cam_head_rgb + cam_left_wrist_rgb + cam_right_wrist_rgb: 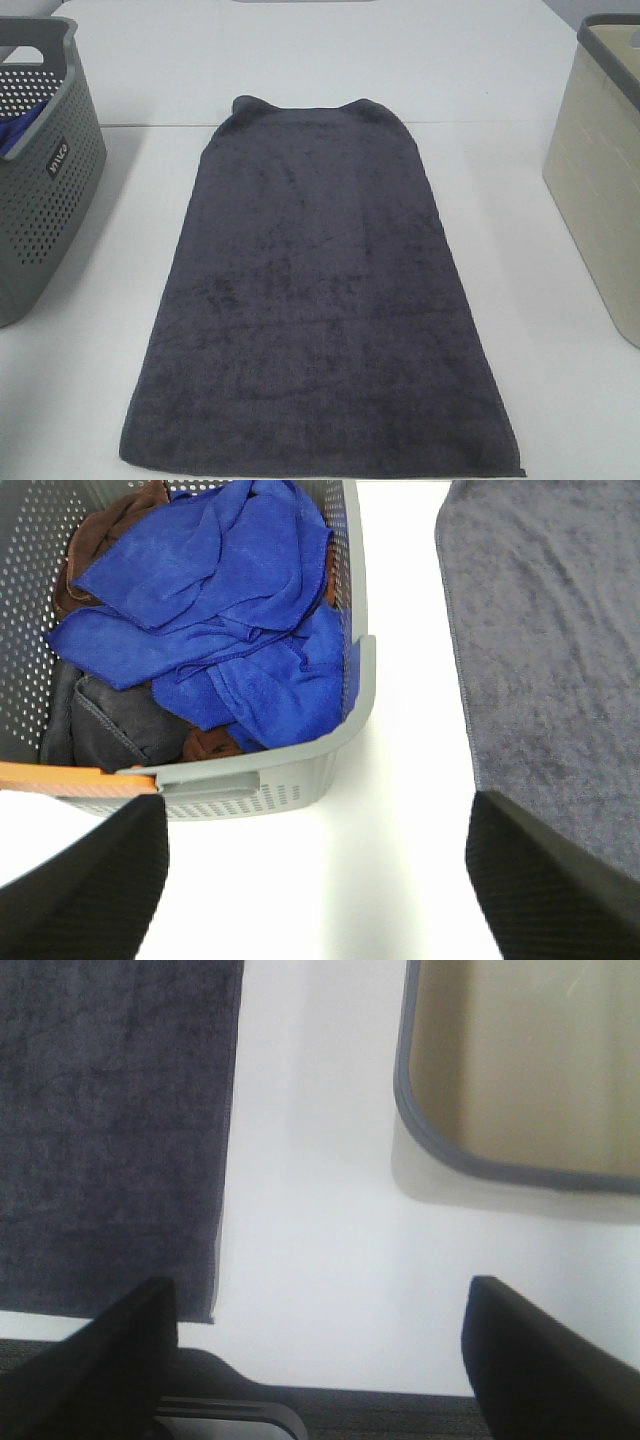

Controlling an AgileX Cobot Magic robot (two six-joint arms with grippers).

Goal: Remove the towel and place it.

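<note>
The dark charcoal-grey towel (315, 290) lies flat and lengthwise down the middle of the white table, its far corners slightly curled. Its edge also shows in the left wrist view (550, 650) and in the right wrist view (110, 1130). My left gripper (315, 880) is open and empty, above the bare table between the grey basket and the towel. My right gripper (320, 1360) is open and empty, above the table's near edge between the towel's corner and the beige basket. Neither gripper shows in the exterior high view.
A grey perforated basket (45, 165) stands at the left; in the left wrist view it (350, 710) holds a blue cloth (230, 610) and brown and dark cloths. A beige basket (600, 170) with a grey rim (430, 1130) stands at the right.
</note>
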